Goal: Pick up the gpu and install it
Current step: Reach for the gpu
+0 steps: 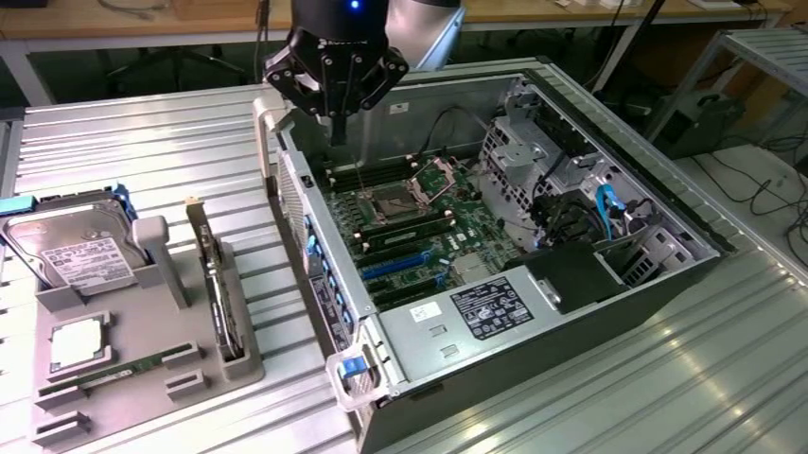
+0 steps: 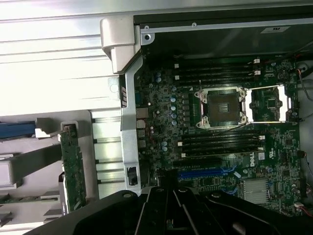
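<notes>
Ribbed metal table (image 1: 151,142) (workbenches (image 1: 151,24) behind) bears the open case (image 1: 569,340); pincer (image 1: 339,128) above, closed on nothing.

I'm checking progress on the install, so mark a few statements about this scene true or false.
1. The gpu stands on edge in the grey tray. True.
2. The pincer holds the gpu. False: it is shut on nothing, above the open computer case.
3. The hard drive sits inside the case. False: it is in the tray.
4. The open case shows the motherboard. True.
</notes>
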Available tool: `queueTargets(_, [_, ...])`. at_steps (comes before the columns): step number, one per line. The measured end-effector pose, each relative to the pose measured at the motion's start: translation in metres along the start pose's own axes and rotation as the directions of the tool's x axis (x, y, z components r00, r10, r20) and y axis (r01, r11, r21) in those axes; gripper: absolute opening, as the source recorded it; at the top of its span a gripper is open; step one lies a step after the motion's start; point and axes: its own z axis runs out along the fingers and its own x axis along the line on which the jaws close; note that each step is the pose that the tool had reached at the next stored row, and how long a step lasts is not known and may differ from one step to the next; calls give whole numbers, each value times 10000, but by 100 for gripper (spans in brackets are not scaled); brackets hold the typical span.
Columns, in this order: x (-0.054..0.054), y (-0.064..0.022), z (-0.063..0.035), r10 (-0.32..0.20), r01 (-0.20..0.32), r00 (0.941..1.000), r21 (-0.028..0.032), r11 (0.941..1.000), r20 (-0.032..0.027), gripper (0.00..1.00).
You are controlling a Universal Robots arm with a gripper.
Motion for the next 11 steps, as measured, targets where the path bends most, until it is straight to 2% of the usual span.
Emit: queueTargets(11, [87, -7, 0, 0, 0, 10000, -1, 10000, -1, 11])
